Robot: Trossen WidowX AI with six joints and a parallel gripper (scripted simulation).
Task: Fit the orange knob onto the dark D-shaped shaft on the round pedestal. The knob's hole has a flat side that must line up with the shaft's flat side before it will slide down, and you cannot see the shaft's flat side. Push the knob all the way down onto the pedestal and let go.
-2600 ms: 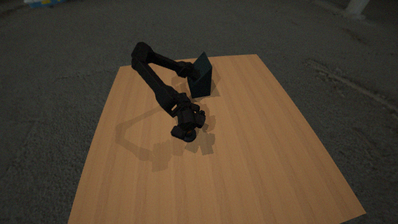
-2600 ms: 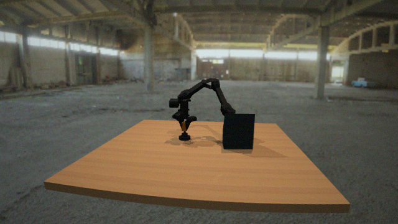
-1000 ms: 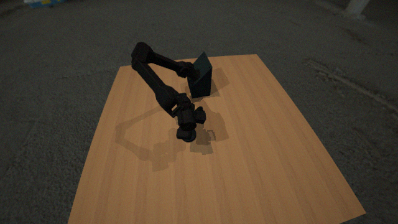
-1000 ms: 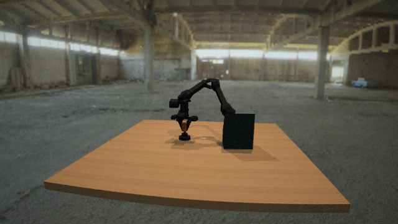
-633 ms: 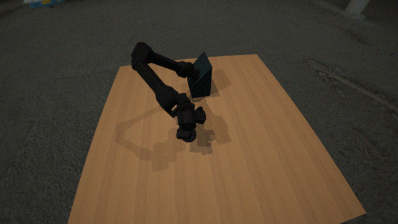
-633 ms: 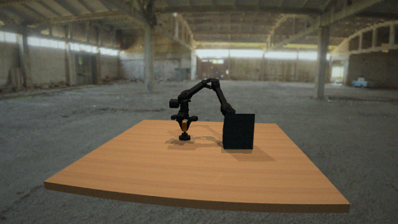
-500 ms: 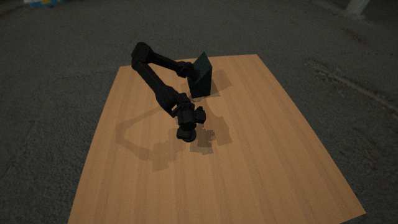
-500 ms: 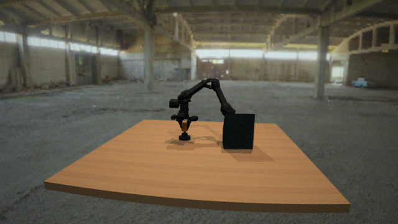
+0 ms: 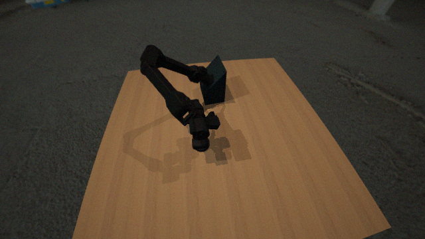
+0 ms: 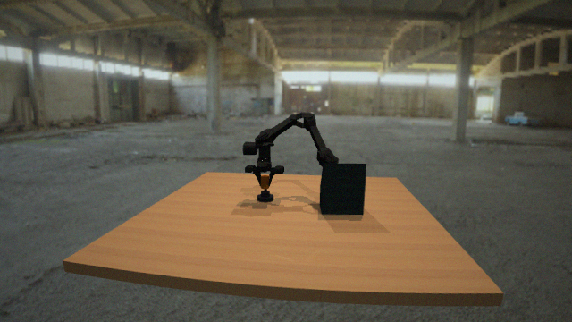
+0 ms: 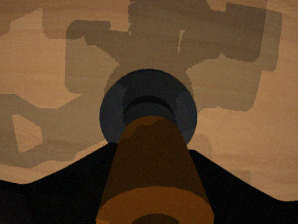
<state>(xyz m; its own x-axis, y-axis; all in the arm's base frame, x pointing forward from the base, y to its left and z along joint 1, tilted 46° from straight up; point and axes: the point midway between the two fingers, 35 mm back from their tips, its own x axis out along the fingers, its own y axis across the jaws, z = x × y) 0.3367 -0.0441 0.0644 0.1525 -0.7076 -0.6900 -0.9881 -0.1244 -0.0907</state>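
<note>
The orange knob (image 10: pixel 264 181) (image 11: pixel 156 170) stands upright between the fingers of my gripper (image 10: pixel 264 185) (image 11: pixel 152 153), which is shut on it. The dark round pedestal (image 10: pixel 265 198) (image 11: pixel 111 112) stands on the table directly below. In the exterior view, a dark stretch shows between the knob's orange part and the pedestal's broad base. In the wrist view the knob's lower end overlaps the raised middle of the pedestal. The shaft and its flat side cannot be made out. In the top view the arm hides the knob.
A dark box-like block (image 9: pixel 215 89) (image 10: pixel 343 189) with a slanted top stands beside the arm's base. The wooden table (image 9: pixel 265 186) (image 10: pixel 277 255) carries the arm's shadows around the pedestal. The table's edges lie well away from the pedestal.
</note>
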